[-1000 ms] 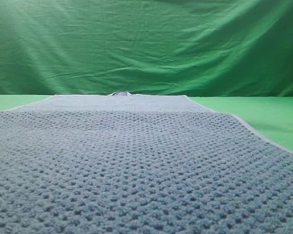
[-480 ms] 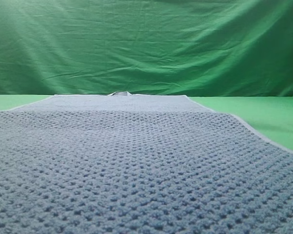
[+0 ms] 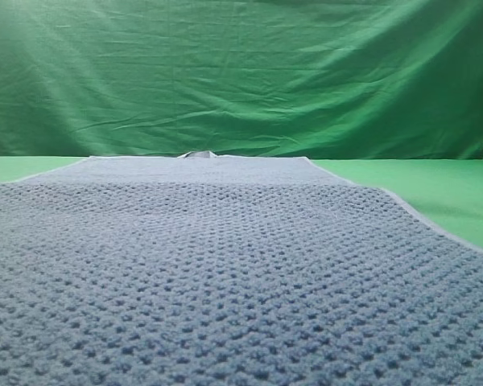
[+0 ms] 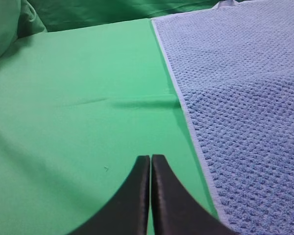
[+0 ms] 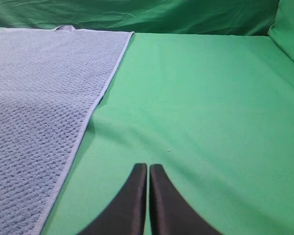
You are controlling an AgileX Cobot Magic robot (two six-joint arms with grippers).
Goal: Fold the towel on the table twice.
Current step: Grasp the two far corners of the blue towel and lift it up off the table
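Beside towel (image 4: 245, 98), end effectors (image 4: 150, 159) closed (empty)

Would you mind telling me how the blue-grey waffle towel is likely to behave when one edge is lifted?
The towel lies flat and follows the table, so it is probably floppy and would drape, not hold shape. Its thick bumpy weave suggests some weight and grip against the green cloth, so it may drag rather than slide. The thin pale hem looks like the easiest place to pinch.
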